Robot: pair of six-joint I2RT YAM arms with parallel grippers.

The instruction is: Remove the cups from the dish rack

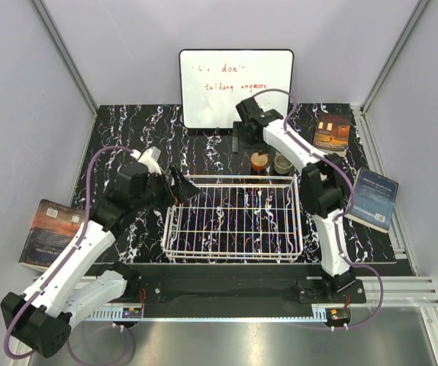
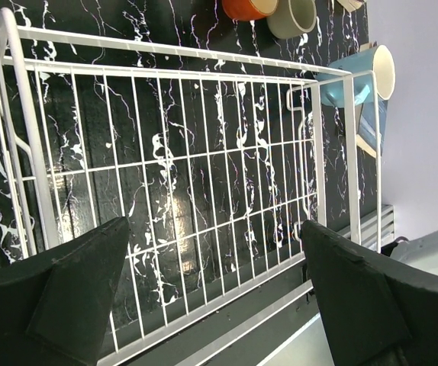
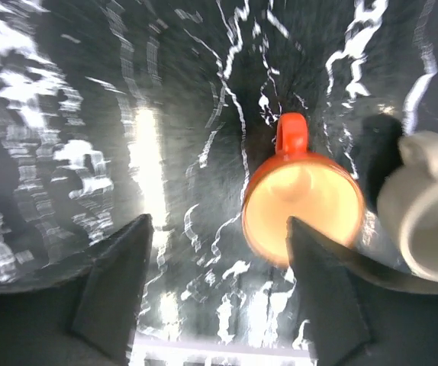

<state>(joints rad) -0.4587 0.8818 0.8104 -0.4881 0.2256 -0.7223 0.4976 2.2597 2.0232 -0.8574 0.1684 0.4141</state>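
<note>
The white wire dish rack (image 1: pixel 234 217) sits mid-table with no cups in it; it also fills the left wrist view (image 2: pixel 181 152). The red-orange cup (image 1: pixel 259 162) and the grey-brown cup (image 1: pixel 283 163) stand upright on the table just behind it. In the right wrist view the red-orange cup (image 3: pixel 303 206) is beside the grey-brown cup (image 3: pixel 425 206). The light blue mug (image 2: pixel 360 76) is outside the rack's far right corner. My left gripper (image 1: pixel 181 183) (image 2: pixel 213 227) is open and empty at the rack's left end. My right gripper (image 1: pixel 242 145) (image 3: pixel 215 223) is open and empty, left of the red-orange cup. The lavender and sage-green tumblers are out of view.
A whiteboard (image 1: pixel 236 88) with red writing leans on the back wall. Books lie at the far right (image 1: pixel 332 131), the right edge (image 1: pixel 373 198) and the left edge (image 1: pixel 51 232). The right arm's elbow (image 1: pixel 320 191) is just right of the rack's right end.
</note>
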